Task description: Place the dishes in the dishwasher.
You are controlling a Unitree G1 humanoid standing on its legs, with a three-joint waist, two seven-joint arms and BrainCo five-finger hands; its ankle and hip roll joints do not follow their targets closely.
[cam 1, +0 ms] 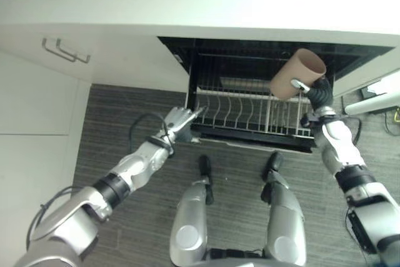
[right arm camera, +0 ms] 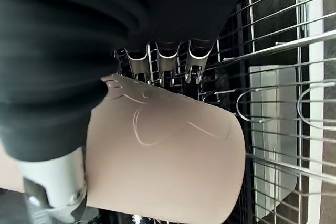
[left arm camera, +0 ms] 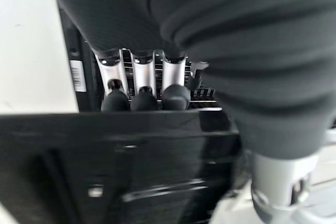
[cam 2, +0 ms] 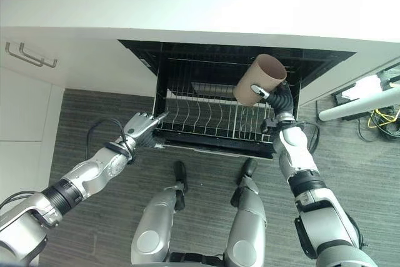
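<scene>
I held the brown cup [cam 2: 260,79] clasped in the right hand [cam 2: 277,99] above the dishwasher rack [cam 2: 206,117] — lower slowly between tines — left hand [cam 2: 142,127], fingers straight, steadying the rack's front edge.

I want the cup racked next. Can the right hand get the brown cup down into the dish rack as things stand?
Probably yes. The right hand already grips the brown cup above the pulled-out dish rack, whose tines below look bare. The left hand rests at the rack's far left front edge, out of the way.
</scene>
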